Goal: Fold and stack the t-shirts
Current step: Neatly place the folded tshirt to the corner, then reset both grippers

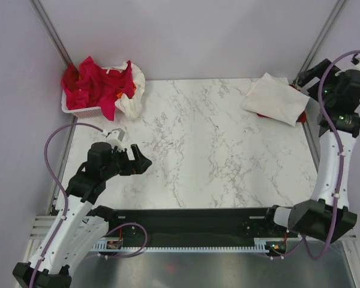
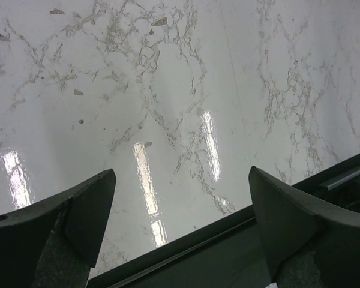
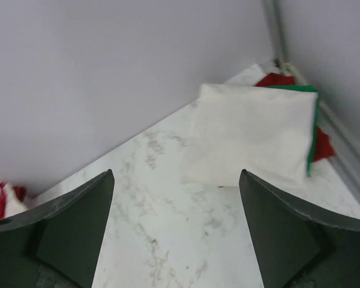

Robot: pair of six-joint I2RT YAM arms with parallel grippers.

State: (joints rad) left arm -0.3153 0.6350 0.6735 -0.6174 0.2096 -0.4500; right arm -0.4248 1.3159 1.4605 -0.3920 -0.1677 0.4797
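A folded stack of t-shirts lies at the table's back right corner: a white one [image 1: 276,99] on top, with a green edge [image 3: 314,132] and a red one [image 3: 276,79] showing beneath it. Crumpled red t-shirts [image 1: 99,84] and a white one [image 1: 132,99] fill the white basket [image 1: 84,110] at the back left. My left gripper [image 1: 145,162] is open and empty over bare marble at the left [image 2: 183,174]. My right gripper [image 1: 305,77] is open and empty just right of the stack, which lies ahead of its fingers in the right wrist view [image 3: 175,174].
The marble table [image 1: 216,150] has a black rail [image 1: 192,216] along its near edge, also seen in the left wrist view [image 2: 240,240]. Grey walls and metal frame posts [image 1: 51,30] close in the back corners.
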